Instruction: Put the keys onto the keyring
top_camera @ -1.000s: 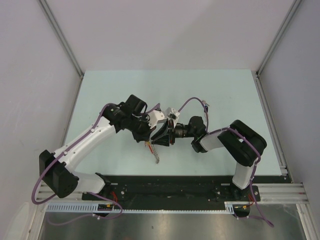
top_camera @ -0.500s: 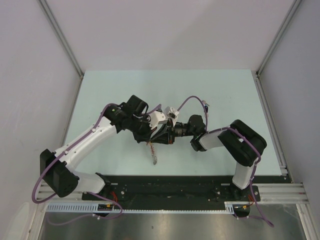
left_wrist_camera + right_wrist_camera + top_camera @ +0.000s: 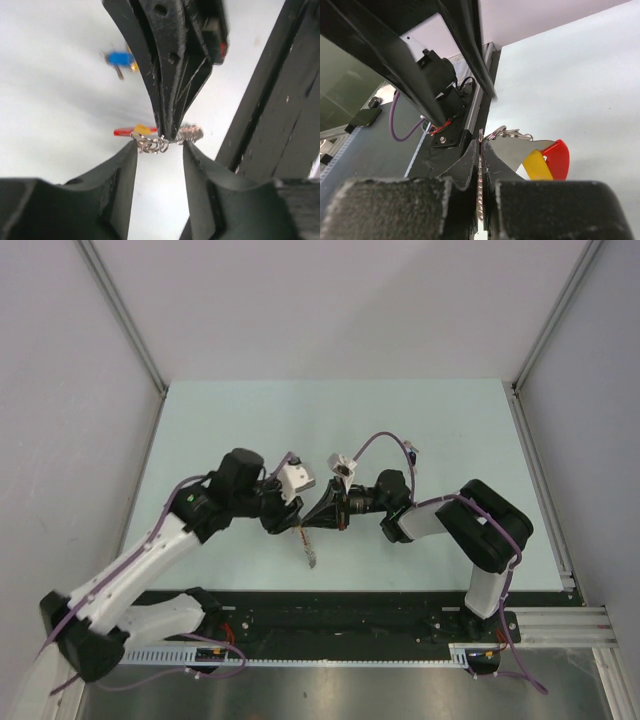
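Observation:
My right gripper (image 3: 480, 145) is shut on the keyring (image 3: 480, 192), a silver coiled strand pinched between its fingers and held above the table. Silver loops (image 3: 509, 133) hang from it, with a yellow key head (image 3: 537, 164) and a red one (image 3: 557, 156). In the top view the strand (image 3: 310, 550) dangles below my right gripper (image 3: 322, 514). My left gripper (image 3: 159, 148) is open and empty, its tips just short of the keyring (image 3: 192, 132), one each side; it also shows in the top view (image 3: 288, 512). A blue-headed key (image 3: 120, 58) lies on the table beyond.
The pale green table (image 3: 230, 420) has white walls on three sides and metal rails at its left and right edges (image 3: 540, 480). The black base rail (image 3: 340, 615) runs along the near edge. The right arm's purple cable (image 3: 385, 440) loops above the grippers.
My left gripper has opened and come off the keyring. My right gripper has stayed in place and closed on the keyring.

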You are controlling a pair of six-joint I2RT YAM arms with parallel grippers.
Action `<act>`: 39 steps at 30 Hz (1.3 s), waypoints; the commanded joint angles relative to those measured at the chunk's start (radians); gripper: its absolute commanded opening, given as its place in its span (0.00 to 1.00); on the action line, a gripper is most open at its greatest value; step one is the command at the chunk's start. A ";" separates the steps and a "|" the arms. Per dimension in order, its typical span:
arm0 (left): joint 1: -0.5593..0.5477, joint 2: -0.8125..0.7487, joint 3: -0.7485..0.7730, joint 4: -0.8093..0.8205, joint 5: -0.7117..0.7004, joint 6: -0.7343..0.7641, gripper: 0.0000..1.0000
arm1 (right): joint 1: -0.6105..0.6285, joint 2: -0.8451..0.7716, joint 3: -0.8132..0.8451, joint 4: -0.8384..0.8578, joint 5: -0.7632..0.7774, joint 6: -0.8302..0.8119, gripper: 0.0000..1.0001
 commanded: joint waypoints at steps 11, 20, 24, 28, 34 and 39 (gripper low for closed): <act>0.007 -0.679 -0.657 0.943 -0.113 -0.575 0.48 | -0.017 -0.049 0.022 0.261 0.041 0.088 0.00; 0.018 -0.698 -0.838 1.241 -0.053 -0.750 0.40 | -0.029 -0.144 -0.018 0.270 0.100 0.092 0.00; 0.038 -0.698 -0.883 1.342 -0.015 -0.810 0.34 | -0.038 -0.163 -0.026 0.271 0.102 0.103 0.00; 0.067 -0.680 -0.918 1.426 0.037 -0.874 0.33 | -0.040 -0.170 -0.033 0.271 0.111 0.106 0.00; 0.134 -0.649 -0.983 1.572 0.091 -1.002 0.33 | -0.046 -0.192 -0.039 0.271 0.128 0.129 0.00; 0.179 -0.594 -0.994 1.659 0.157 -1.069 0.35 | -0.047 -0.200 -0.039 0.273 0.134 0.144 0.00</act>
